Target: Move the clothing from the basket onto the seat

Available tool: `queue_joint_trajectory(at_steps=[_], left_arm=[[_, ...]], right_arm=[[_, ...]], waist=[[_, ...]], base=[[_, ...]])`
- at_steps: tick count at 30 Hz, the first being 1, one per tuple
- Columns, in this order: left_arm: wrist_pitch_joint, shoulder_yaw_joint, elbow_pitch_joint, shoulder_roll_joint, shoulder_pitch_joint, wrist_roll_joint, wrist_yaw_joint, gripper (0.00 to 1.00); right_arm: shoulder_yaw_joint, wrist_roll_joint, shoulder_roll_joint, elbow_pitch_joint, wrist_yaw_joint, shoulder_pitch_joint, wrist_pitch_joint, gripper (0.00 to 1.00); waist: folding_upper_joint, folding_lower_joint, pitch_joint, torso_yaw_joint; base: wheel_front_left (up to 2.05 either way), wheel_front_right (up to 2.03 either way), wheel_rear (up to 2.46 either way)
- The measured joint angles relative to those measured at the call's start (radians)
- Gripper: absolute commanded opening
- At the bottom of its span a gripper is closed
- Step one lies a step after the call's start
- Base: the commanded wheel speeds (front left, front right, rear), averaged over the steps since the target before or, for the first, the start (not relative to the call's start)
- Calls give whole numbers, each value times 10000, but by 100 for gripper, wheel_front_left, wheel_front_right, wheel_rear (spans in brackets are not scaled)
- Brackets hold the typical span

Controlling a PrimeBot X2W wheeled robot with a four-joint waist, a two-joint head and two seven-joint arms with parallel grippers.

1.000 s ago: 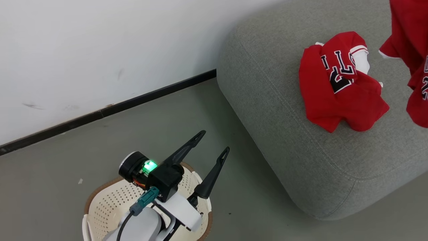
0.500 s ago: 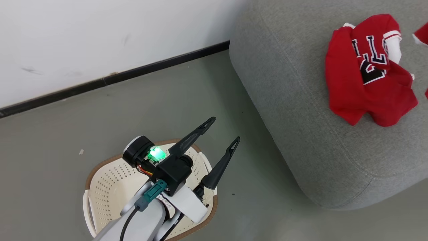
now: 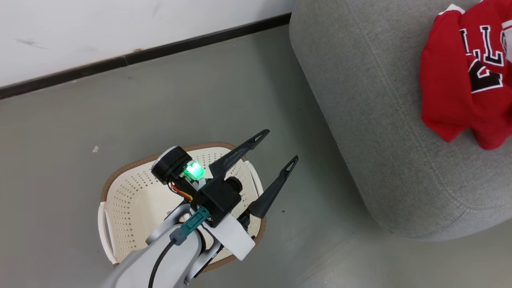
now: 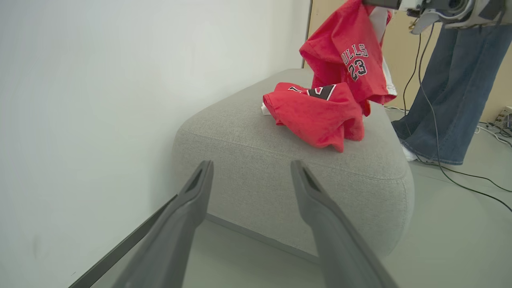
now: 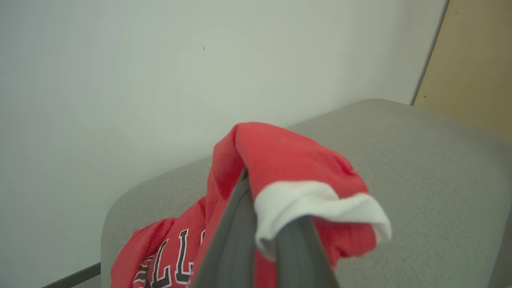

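transfer nearly complete: one garment placed, one in hand.
near: one basket (image 3: 120,224), its visible floor bare, partly hidden behind the left gripper (image 3: 280,145), whose jaws are wide apart and hold nothing. farther: one seat (image 3: 360,100) carrying one red garment (image 3: 448,100). farthest: the right gripper (image 5: 268,200), clamped on the second garment (image 4: 348,56), which hangs above the seat; release is left to do.
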Motion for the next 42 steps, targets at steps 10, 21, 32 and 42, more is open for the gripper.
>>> queue_joint_trajectory(at_steps=[10, 21, 32, 42], left_arm=[[146, -92, -79, 38, -292, 105, -90, 100], [176, -42, 17, 134, -666, 192, -100, 100], [44, 40, 305, 232, -675, 186, -186, 100], [-48, 203, 573, 410, -674, 94, -186, 100]], right_arm=[[393, -326, 1095, 516, 2, 88, -82, 0], [650, -314, 1659, 489, 2, 288, -84, 33], [1080, -322, 1944, -29, 2, 686, -88, 100], [1340, -309, 2441, -654, 2, 1755, -100, 100]], waist=[[0, 0, 643, 129], [0, 0, 1090, -9], [0, 0, 1019, -424], [0, 0, 786, -848]], base=[[0, 0, 0], [0, 0, 0], [0, 0, 0], [0, 0, 0]])
